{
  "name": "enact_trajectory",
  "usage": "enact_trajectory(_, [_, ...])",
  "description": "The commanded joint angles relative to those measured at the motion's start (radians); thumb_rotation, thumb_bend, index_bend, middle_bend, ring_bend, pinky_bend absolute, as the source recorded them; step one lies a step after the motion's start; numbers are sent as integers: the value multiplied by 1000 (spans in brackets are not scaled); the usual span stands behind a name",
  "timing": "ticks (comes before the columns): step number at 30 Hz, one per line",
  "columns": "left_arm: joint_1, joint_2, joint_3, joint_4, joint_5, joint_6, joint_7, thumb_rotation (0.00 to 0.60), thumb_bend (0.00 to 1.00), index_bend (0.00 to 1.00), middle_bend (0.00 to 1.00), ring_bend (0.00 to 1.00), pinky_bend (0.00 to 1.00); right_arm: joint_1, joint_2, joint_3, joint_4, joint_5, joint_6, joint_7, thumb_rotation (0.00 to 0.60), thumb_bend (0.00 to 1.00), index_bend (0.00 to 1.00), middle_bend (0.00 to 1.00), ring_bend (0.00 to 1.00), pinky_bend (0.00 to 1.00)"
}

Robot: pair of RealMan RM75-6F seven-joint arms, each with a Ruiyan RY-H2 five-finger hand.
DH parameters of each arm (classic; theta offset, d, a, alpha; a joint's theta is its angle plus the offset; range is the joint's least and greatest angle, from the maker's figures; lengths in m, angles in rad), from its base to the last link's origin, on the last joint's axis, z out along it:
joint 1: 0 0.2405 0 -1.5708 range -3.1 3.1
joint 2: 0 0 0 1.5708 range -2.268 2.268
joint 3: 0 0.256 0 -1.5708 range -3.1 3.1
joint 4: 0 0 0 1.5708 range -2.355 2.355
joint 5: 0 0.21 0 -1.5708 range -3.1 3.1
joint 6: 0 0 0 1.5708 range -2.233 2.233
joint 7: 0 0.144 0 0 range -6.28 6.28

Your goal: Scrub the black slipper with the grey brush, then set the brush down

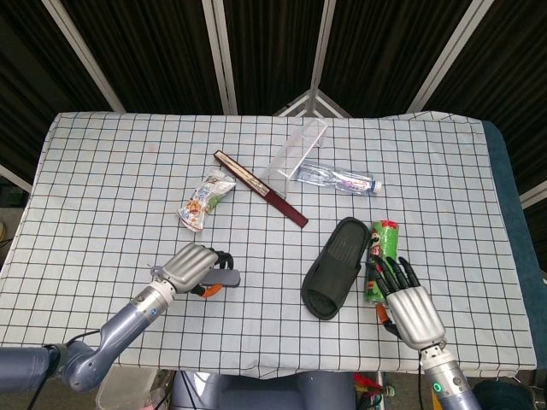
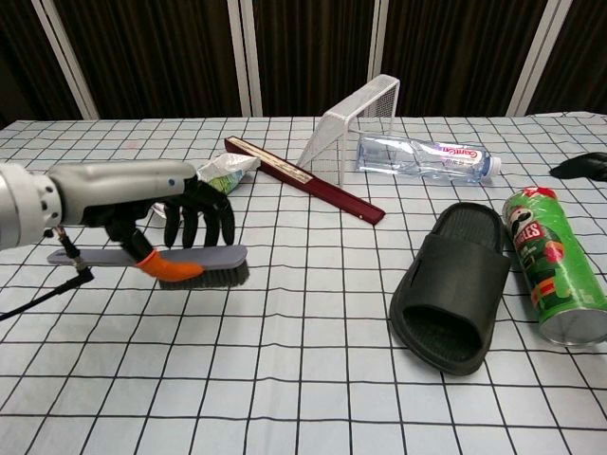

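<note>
The black slipper (image 1: 336,267) (image 2: 455,289) lies sole down at the front right of the table, with no hand on it. My left hand (image 1: 192,266) (image 2: 185,213) grips the grey brush (image 1: 220,278) (image 2: 161,256) by its head, bristles down, low over the cloth at the front left and well apart from the slipper. My right hand (image 1: 408,309) hovers with its fingers spread and holds nothing. It sits to the right of the slipper, over the near end of the green can (image 1: 381,248). The chest view does not clearly show this hand.
A green chip can (image 2: 550,275) lies right beside the slipper. Behind are a maroon flat box (image 1: 261,188), a white wire rack (image 1: 299,149), a water bottle (image 1: 342,179) and a snack packet (image 1: 203,201). A dark shape (image 2: 583,166) sits at the chest view's right edge.
</note>
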State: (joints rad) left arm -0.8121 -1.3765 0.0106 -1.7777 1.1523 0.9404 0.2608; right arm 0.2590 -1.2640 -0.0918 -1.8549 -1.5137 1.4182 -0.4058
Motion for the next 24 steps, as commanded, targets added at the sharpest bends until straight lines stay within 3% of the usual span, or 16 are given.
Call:
enact_trajectory(1, [50,-46,53,99,88,39,-16,600,662,423,526,454,419,-33,20,18,99,-2,29,119,600,557,0,0,0,0])
enact_trajectory(7, [72,-115,73,227,141,47,2,600,597,421,526,452,414,-46,32,15,124,-8,21,152,600,557,0,0,0,0])
enact_trajectory(13, [93,-177,58,315,151,69,27,600,470,377,486,402,409,-51,41,21,124,-3,6,165,600,557,0,0,0,0])
enact_trajectory(18, [105,-195,36,325,160,82,-2,600,225,265,356,278,376,-54,48,26,121,9,-10,163,600,557,0,0,0,0])
enact_trajectory(21, [117,-182,18,290,158,99,-29,600,168,174,242,227,370,-56,49,31,120,13,-17,162,600,558,0,0,0,0])
enact_trajectory(24, [127,-154,11,256,175,126,-22,600,154,148,202,219,369,-56,53,31,117,11,-25,165,600,558,0,0,0,0])
